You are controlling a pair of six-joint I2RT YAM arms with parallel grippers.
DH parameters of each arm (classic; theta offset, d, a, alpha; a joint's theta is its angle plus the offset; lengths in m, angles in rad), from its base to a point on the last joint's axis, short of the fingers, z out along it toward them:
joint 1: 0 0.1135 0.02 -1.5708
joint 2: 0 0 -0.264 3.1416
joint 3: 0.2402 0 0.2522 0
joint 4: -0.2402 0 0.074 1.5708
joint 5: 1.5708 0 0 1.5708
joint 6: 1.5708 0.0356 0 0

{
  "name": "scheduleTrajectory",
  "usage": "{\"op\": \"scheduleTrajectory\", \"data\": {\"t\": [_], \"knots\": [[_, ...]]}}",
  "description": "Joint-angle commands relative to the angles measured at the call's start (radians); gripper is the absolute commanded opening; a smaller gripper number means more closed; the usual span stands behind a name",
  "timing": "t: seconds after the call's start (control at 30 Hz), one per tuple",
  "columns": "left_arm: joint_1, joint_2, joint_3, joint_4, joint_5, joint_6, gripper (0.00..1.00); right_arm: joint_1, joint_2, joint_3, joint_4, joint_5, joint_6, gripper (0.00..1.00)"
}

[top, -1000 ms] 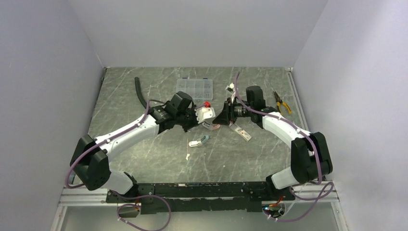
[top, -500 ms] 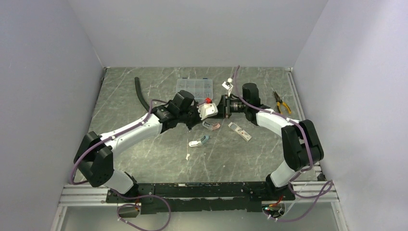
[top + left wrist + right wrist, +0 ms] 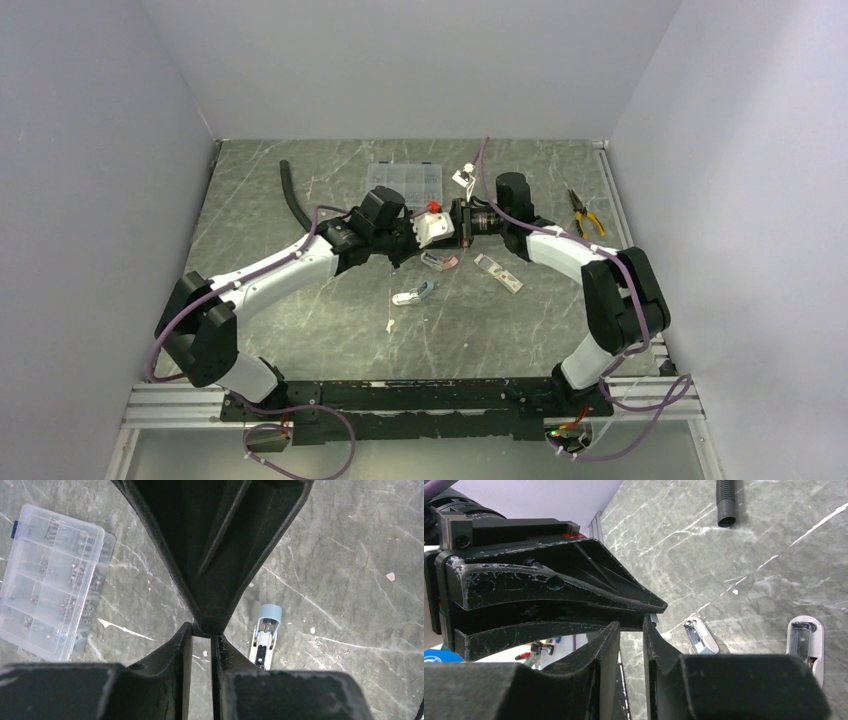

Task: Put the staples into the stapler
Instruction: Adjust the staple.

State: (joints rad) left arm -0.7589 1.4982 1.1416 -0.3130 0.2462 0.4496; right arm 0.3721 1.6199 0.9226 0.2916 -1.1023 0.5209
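Staples (image 3: 653, 618) show only as a thin grey sliver clenched at the tip of the left tool (image 3: 651, 611), held above the middle of the tabletop (image 3: 330, 300). I judge them light, stiff and brittle: a glued strip that snaps if bent (and skates off smooth pads), so take it across its flat sides, mid-length. The right tool (image 3: 631, 630) has its fingers a narrow slot apart around that tip; whether they bite I cannot tell. Nearest the arms, all three views show the blue stapler (image 3: 266, 630) with its channel exposed. The right wrist view gives the sliver and the pink stapler (image 3: 806, 640). Farther back, the top view adds the pliers (image 3: 586, 212).
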Motion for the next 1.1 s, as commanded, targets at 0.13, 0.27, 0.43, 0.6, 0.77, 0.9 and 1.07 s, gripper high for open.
{"op": "scheduleTrajectory", "data": {"t": [0.13, 0.27, 0.43, 0.6, 0.77, 0.9, 1.07], "knots": [[-0.002, 0.001, 0.043, 0.025, 0.021, -0.014, 0.06, 0.005, 0.009, 0.043, 0.029, -0.014, -0.016, 0.26], [-0.002, -0.004, 0.033, 0.028, 0.021, -0.01, 0.06, 0.005, 0.009, 0.044, 0.01, -0.01, -0.041, 0.26], [-0.002, -0.007, 0.031, 0.029, 0.023, -0.012, 0.06, 0.005, 0.011, 0.047, 0.008, -0.009, -0.046, 0.26], [-0.001, -0.005, 0.033, 0.03, 0.02, -0.015, 0.06, 0.007, 0.019, 0.044, 0.01, -0.011, -0.047, 0.24], [-0.001, -0.01, 0.027, 0.032, 0.024, -0.013, 0.06, 0.007, 0.024, 0.044, -0.006, -0.008, -0.061, 0.23], [-0.002, -0.011, 0.023, 0.032, 0.024, -0.015, 0.06, 0.007, 0.027, 0.047, -0.011, -0.008, -0.065, 0.23], [-0.001, -0.01, 0.025, 0.035, 0.027, -0.016, 0.06, 0.007, 0.029, 0.047, -0.017, -0.005, -0.072, 0.23]]}}
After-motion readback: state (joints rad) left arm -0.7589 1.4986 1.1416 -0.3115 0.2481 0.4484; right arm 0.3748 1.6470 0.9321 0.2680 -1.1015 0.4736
